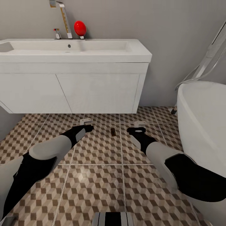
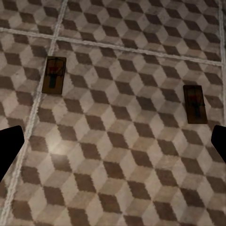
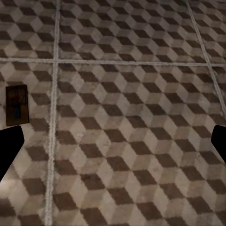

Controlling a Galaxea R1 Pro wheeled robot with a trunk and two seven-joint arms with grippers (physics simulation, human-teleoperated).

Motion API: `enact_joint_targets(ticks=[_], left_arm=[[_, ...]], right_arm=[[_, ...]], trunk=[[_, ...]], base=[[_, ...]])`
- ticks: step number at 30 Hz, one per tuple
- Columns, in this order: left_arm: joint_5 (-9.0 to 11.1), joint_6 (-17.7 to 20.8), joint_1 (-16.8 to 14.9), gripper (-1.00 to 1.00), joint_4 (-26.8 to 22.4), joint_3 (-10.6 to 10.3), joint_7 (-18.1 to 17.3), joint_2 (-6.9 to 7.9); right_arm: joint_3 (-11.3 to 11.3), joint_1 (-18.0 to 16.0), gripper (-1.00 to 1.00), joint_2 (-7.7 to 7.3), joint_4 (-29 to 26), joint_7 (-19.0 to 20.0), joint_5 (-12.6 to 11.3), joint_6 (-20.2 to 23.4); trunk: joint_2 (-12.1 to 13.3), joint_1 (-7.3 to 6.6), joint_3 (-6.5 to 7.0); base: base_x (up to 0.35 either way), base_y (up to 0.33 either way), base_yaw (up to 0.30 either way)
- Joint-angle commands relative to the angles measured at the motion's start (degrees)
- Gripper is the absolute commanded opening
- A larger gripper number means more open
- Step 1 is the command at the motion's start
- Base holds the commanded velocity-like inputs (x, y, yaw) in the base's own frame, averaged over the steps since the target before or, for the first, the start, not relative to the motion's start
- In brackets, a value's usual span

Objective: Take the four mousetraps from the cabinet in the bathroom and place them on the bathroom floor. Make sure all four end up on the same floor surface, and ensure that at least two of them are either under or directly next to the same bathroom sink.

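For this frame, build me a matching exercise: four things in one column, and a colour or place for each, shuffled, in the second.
Things:
1. egg-shaped object
2. bathtub
3. mousetrap
4. sink vanity

Descriptions:
A. white, at the head view's right edge
B. red, on the sink ledge beside the tap
C. white, with two plain door fronts, hung against the wall
D. lying on the patterned floor tiles between the two pincers

Pairs: 1-B, 2-A, 3-D, 4-C
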Motion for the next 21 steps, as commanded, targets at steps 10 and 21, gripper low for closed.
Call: enact_joint_targets(ticks=[10,21], left_arm=[[0.39,-1.12,1.38,1.00,-0.48,-0.51,0.13,-0.08],[0.30,-2.94,5.51,1.00,-1.20,-0.58,0.35,-0.15]], right_arm=[[0.59,0.16,1.00,0.00,0.26,-0.32,-0.23,0.42],[0.67,3.41,1.00,0.00,0.72,-0.25,-0.17,0.44]], trunk=[[-0.02,-0.01,-0.04],[0.04,-0.11,0.85]], base=[[0.000,0.000,0.000],[0.000,0.000,0.000]])
